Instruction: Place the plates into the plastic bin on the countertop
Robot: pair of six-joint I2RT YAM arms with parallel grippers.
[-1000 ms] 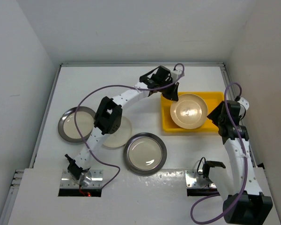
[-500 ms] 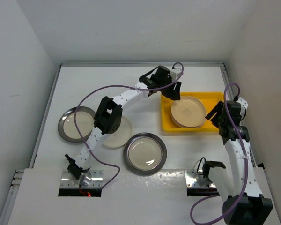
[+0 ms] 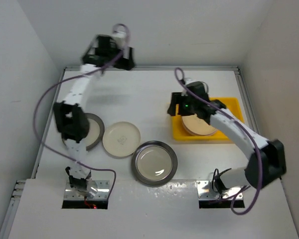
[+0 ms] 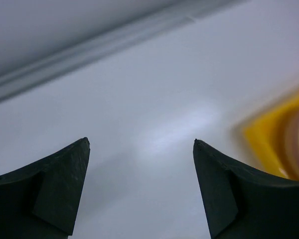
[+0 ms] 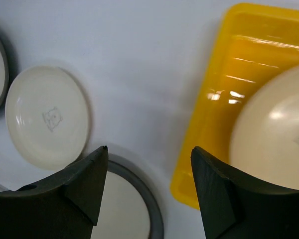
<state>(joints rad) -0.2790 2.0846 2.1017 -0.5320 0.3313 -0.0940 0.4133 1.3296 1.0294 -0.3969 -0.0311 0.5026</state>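
- My left fingers (image 4: 65,179) stand wide apart with nothing between them, up near the far edge of the counter (image 3: 154,94), a little left of the middle.
- My right fingers (image 5: 219,194) are parted too and hold nothing. They hover above the left end of the yellow bin (image 3: 229,105).
- The yellow bin lies by the counter's right edge, with stacked plates (image 3: 198,125) inside it.
- A cream plate (image 3: 121,139) and a steel-rimmed plate (image 3: 154,163) lie near the counter's middle, toward the near edge.
- A second steel-rimmed plate (image 3: 93,130) lies by the left edge, partly behind my left arm.
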